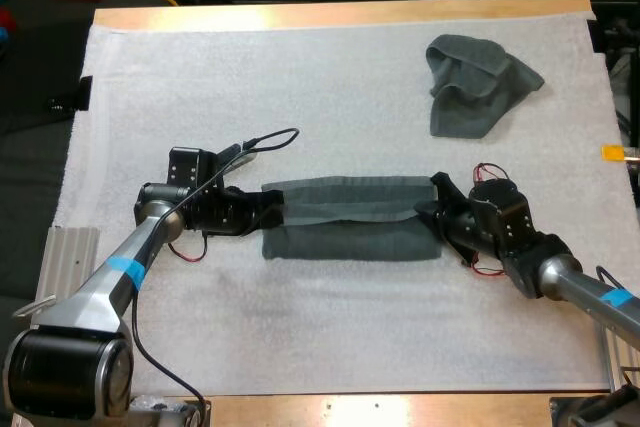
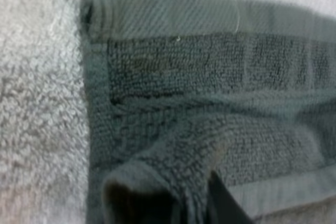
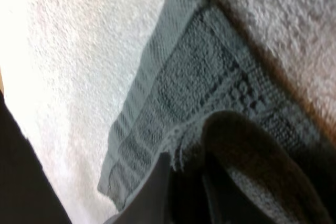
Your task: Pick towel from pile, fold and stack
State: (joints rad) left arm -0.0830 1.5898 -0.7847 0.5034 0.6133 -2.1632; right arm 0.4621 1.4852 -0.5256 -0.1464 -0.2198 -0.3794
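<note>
A dark grey-green towel (image 1: 350,219) lies stretched across the middle of the white mat (image 1: 300,77), its upper layer folded partway over the lower one. My left gripper (image 1: 262,209) is shut on the towel's left end, and up close a pinched fold of that towel (image 2: 173,156) bunches around the dark finger (image 2: 223,200). At the towel's right end my right gripper (image 1: 432,209) is shut on a raised hump of the towel (image 3: 210,129), with a finger (image 3: 152,192) beside the hump. A crumpled towel (image 1: 478,82) sits at the far right of the mat.
The wooden table edge (image 1: 340,15) runs along the far side of the mat. A ribbed grey plate (image 1: 65,257) lies at the mat's left edge near my left arm. Bare mat spreads in front of the stretched towel and to the far left.
</note>
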